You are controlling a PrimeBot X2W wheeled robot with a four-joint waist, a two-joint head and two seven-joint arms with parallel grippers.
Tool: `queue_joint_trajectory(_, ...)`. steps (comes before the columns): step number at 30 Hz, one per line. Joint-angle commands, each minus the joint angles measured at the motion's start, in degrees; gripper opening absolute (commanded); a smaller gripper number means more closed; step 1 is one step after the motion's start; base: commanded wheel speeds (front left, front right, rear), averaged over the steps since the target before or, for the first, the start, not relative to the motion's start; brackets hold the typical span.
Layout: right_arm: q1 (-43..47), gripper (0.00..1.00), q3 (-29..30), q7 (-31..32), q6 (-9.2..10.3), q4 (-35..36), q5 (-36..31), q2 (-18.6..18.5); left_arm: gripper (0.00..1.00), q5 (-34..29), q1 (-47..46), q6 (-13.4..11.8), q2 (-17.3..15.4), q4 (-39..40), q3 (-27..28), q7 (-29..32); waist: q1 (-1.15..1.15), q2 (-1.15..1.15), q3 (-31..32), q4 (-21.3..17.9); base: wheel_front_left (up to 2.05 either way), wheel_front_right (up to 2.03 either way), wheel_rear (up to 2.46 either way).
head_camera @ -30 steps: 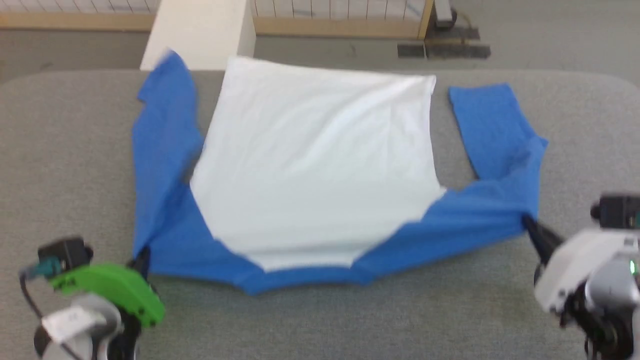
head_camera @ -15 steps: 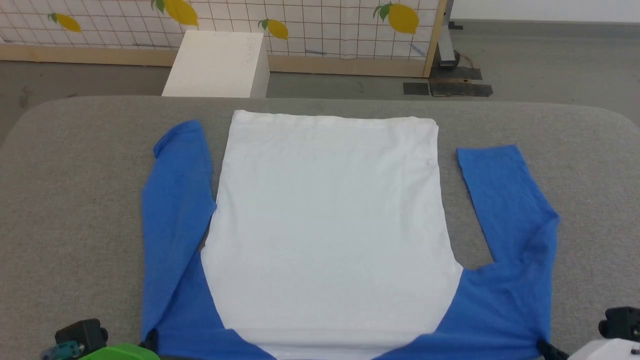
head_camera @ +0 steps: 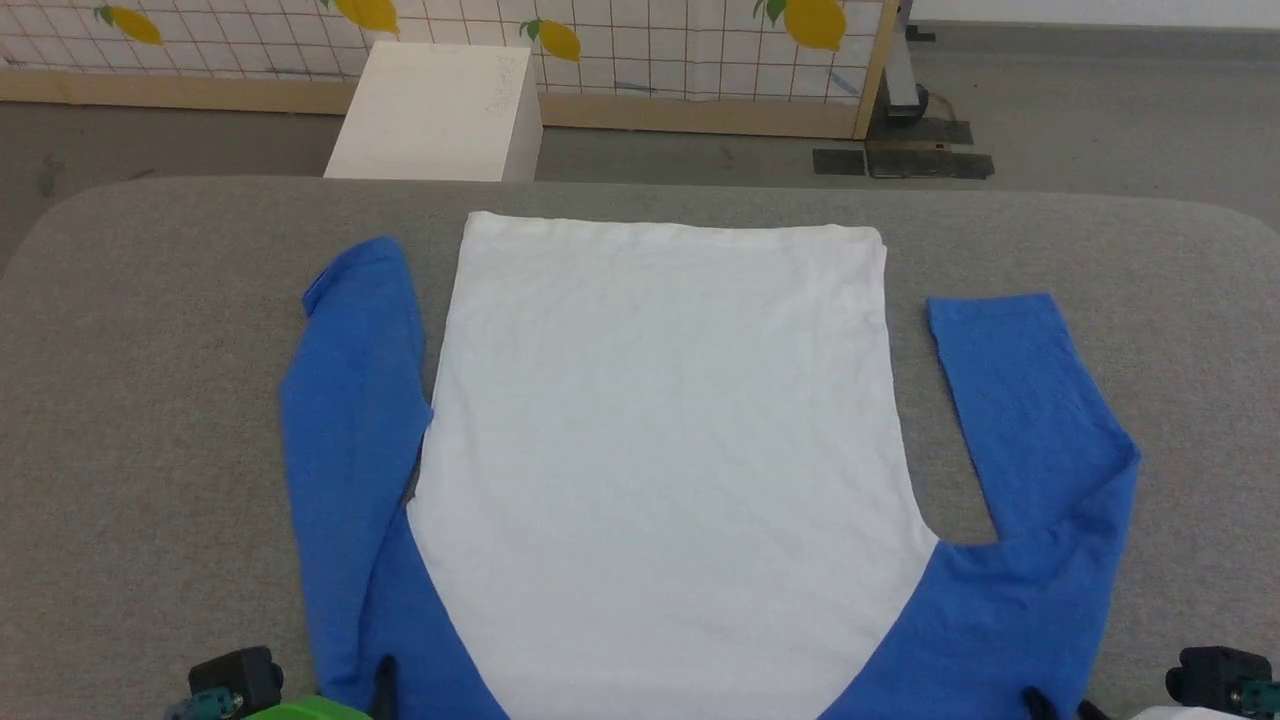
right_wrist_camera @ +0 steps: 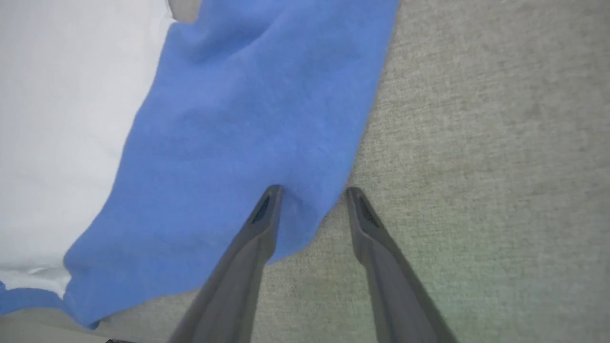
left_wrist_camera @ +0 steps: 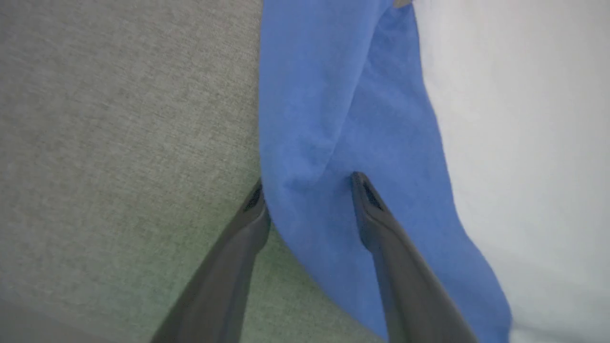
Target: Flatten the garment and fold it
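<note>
The garment (head_camera: 660, 450) lies spread flat on the grey table (head_camera: 150, 350), its white hem at the far side and its blue sleeves (head_camera: 350, 400) along both sides. In the left wrist view my left gripper (left_wrist_camera: 309, 189) is open, and its fingers straddle the outer edge of the blue shoulder cloth (left_wrist_camera: 333, 119). My right gripper (right_wrist_camera: 313, 195) is open too, with the edge of the other blue shoulder (right_wrist_camera: 248, 119) lying loose between its fingers. A dark fingertip (head_camera: 385, 678) of the left gripper shows at the head view's bottom edge, and one of the right gripper (head_camera: 1035, 700).
Beyond the table's far edge a white box (head_camera: 440, 110) stands on the floor before a lattice screen with lemon shapes (head_camera: 650, 40). Bare grey table surface lies left and right of the sleeves.
Both grippers have opened and let go of the blue shoulders. The garment, stretched and lifted a second ago, has settled flat. The head camera has tilted, shifting the whole picture.
</note>
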State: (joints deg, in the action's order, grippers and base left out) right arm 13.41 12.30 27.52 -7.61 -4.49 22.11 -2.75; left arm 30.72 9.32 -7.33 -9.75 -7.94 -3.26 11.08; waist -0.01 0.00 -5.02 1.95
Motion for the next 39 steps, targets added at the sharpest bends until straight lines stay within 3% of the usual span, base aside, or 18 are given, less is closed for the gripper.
queue_joint_trajectory(1,-0.8,1.00,0.2,-1.1,0.12,0.4,-0.2,-0.1,1.00,0.3,-0.9,0.3,0.2,-0.1,0.1,-0.6,0.01,0.00,0.1,0.1,0.00,0.00,0.00)
queue_joint_trajectory(8,-1.3,1.00,1.8,-10.9,0.12,8.2,-2.5,-0.1,1.00,-1.3,-0.4,0.2,-2.4,5.4,2.1,-4.5,0.01,0.00,0.4,-0.2,0.00,0.00,0.00)
queue_joint_trajectory(12,-2.9,1.00,1.1,-18.1,0.12,12.5,-4.3,-0.1,1.00,-4.3,-2.6,0.1,-5.6,8.6,3.0,-7.2,0.01,0.00,-0.6,-0.9,0.00,0.00,0.00)
queue_joint_trajectory(21,-9.0,1.00,-4.8,-26.6,0.12,16.4,-7.7,-0.1,1.00,-10.7,-22.9,6.3,-15.4,1.9,0.4,-8.7,0.01,0.00,-9.5,-3.3,0.00,0.00,0.00)
queue_joint_trajectory(30,-16.6,1.00,-10.0,-28.6,0.12,17.4,-8.3,-1.6,1.00,-11.6,-44.9,11.2,-21.4,-8.9,-2.0,0.5,0.01,0.00,-21.1,-7.6,0.00,0.00,0.00)
queue_joint_trajectory(39,-20.3,1.00,-12.3,-29.0,0.12,18.0,-7.9,-2.2,1.00,-9.2,-52.7,10.3,-25.9,-13.6,-0.1,13.1,0.01,0.00,-28.3,-11.2,0.00,0.00,0.00)
